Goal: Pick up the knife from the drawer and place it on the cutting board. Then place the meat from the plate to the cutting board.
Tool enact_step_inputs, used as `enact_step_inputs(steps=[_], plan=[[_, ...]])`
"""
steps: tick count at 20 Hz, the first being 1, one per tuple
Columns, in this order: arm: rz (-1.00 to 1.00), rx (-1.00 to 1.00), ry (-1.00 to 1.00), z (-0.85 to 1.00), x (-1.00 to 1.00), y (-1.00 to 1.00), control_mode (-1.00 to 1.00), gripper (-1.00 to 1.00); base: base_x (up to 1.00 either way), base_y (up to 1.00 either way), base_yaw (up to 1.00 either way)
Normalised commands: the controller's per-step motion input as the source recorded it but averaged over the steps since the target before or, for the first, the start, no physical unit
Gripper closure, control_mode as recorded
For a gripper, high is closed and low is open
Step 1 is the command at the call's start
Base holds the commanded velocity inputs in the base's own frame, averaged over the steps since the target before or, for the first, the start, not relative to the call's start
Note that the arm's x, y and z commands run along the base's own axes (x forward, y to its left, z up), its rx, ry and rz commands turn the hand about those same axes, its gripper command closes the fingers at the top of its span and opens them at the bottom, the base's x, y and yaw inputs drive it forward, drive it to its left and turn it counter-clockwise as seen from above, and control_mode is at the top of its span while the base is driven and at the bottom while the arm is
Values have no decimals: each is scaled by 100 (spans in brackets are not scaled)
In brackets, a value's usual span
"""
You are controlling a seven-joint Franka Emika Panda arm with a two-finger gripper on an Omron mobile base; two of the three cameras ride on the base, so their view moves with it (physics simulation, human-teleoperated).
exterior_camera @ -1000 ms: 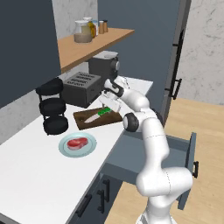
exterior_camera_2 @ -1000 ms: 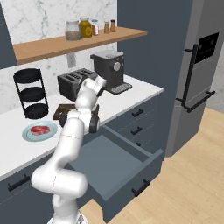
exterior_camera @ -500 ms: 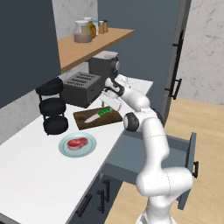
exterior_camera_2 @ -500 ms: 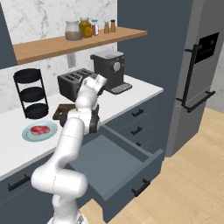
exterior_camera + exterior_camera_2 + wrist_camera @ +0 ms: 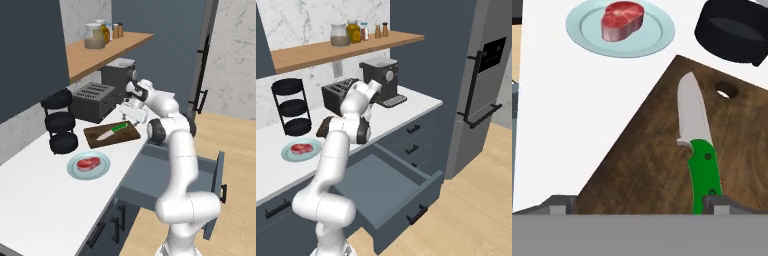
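The knife [image 5: 698, 145], green handle and pale blade, lies flat on the dark brown cutting board [image 5: 637, 165]. My gripper [image 5: 639, 206] hovers open just above the board, and the handle passes close to its right fingertip [image 5: 718, 203] with nothing held. From the left base view the knife [image 5: 111, 131] rests on the board [image 5: 100, 139] with the gripper [image 5: 133, 116] over the board's right end. The red meat [image 5: 623, 20] sits on the light blue-green plate [image 5: 657, 36], left of the board, as the meat [image 5: 88, 163] and plate [image 5: 102, 170] show. The drawer [image 5: 381, 182] stands open below the counter.
A black tiered rack [image 5: 60, 122] stands behind the plate, and a toaster [image 5: 92, 100] and coffee machine [image 5: 119, 75] line the wall behind the board. Jars sit on the wooden shelf [image 5: 107, 47]. White counter [image 5: 40, 200] spreads left of the plate.
The hand has shifted only slightly above the board's end. The knife lies in the same spot on the board.
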Motion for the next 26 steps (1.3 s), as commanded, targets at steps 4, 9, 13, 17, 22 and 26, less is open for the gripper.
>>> enact_step_inputs(steps=[4,9,13,17,22,26], plan=[[0,0,-21,11,-100,0,-100,-100,0,0,0],[0,6,-21,60,-100,0,-100,-100,0,0,0],[0,0,-18,50,-100,26,-100,-100,0,0,0],[0,-11,-6,13,-77,42,-100,-100,0,0,0],[-7,-21,11,49,-15,83,-100,-100,0,0,0],[-23,-15,25,21,-5,60,-100,-100,0,0,0]])
